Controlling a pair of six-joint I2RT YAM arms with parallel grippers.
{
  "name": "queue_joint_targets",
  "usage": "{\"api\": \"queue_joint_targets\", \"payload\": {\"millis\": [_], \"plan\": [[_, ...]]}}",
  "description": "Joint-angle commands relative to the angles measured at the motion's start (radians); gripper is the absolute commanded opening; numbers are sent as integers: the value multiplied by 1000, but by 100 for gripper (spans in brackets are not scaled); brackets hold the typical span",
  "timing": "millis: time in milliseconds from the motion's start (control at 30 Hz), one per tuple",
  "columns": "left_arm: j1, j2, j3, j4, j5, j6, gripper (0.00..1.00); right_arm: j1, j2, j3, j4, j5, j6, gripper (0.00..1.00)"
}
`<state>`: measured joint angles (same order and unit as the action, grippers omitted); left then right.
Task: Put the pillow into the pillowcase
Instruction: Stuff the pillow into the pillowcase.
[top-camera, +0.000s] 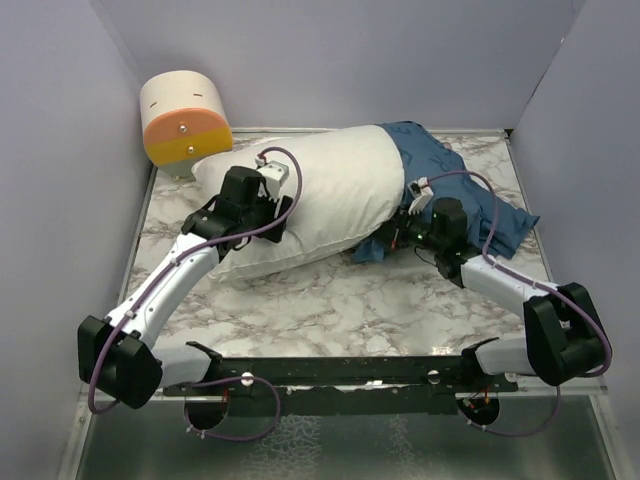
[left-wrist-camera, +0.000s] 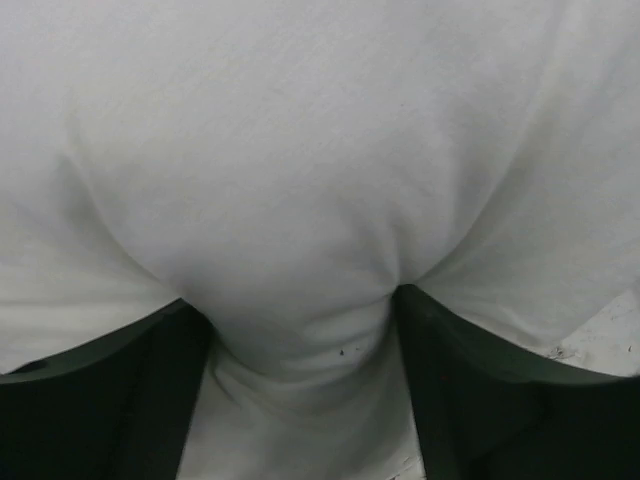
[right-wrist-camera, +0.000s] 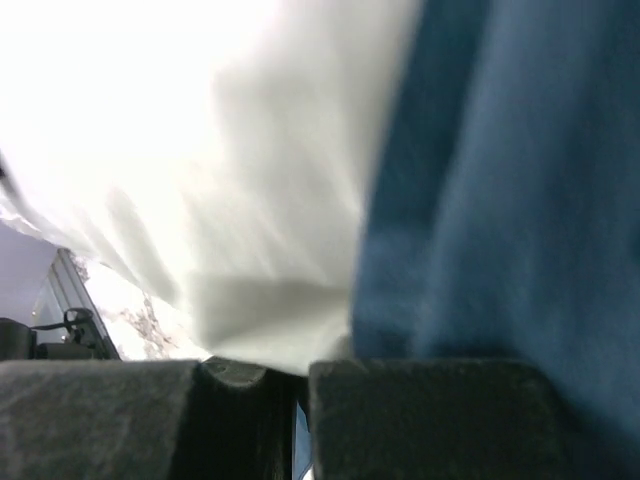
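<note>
The white pillow (top-camera: 320, 195) lies across the middle of the table, its right end inside the mouth of the dark blue pillowcase (top-camera: 470, 195), which lies crumpled at the right. My left gripper (top-camera: 265, 215) is on the pillow's left half, and in the left wrist view (left-wrist-camera: 300, 350) its fingers pinch a fold of the pillow (left-wrist-camera: 320, 150). My right gripper (top-camera: 400, 228) is at the pillowcase's near edge where it meets the pillow. In the right wrist view (right-wrist-camera: 300, 410) its jaws are almost shut with a sliver of blue pillowcase (right-wrist-camera: 500, 200) between them, beside the pillow (right-wrist-camera: 250, 200).
A cream and orange rounded object (top-camera: 185, 120) stands at the back left corner. Grey walls close in the left, back and right of the marble table (top-camera: 330, 300). The black rail (top-camera: 340, 370) with the arm bases runs along the near edge.
</note>
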<state>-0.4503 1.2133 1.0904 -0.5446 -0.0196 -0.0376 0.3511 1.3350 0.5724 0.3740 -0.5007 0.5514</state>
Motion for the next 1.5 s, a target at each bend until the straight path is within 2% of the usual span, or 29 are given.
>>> {"api": "queue_joint_targets", "payload": {"millis": [0,33,67,100,167,267,367,500,667,800,900,1033,1200,1233,1267,1333,1467], "plan": [[7,87,6,1,236,26,47,-7,-29,183,15,-78,-15,1],[6,102,25,4,278,26,26,0,-29,229,9,-90,-8,1],[7,117,48,5,322,17,14,13,-30,279,-3,-92,-10,1],[7,128,76,4,366,10,7,30,-33,336,-27,-87,-20,1],[6,137,138,9,446,-11,0,78,-29,463,-80,-66,-59,1],[7,115,219,48,530,-55,0,160,-7,661,-137,-23,-102,1],[7,90,259,93,595,-94,0,187,40,749,-138,-1,-86,1],[8,94,256,110,618,-111,0,187,127,745,-128,78,-71,1],[39,113,197,98,642,-112,0,212,220,679,-36,51,-14,1],[105,130,189,99,634,-94,0,239,273,661,-10,67,-17,1],[171,162,171,91,574,-79,8,239,280,613,6,112,-21,1],[225,160,155,90,453,-84,44,236,244,515,22,179,-31,3],[227,1,149,124,232,-56,83,217,211,407,59,208,-20,5],[228,-39,147,129,187,-54,95,215,208,394,65,210,-17,5],[229,-77,147,130,152,-53,99,215,207,383,73,212,-12,5],[229,-135,154,119,129,-50,99,214,208,366,88,209,-2,5],[229,-184,190,56,286,-71,97,215,219,353,105,203,8,5]]}}
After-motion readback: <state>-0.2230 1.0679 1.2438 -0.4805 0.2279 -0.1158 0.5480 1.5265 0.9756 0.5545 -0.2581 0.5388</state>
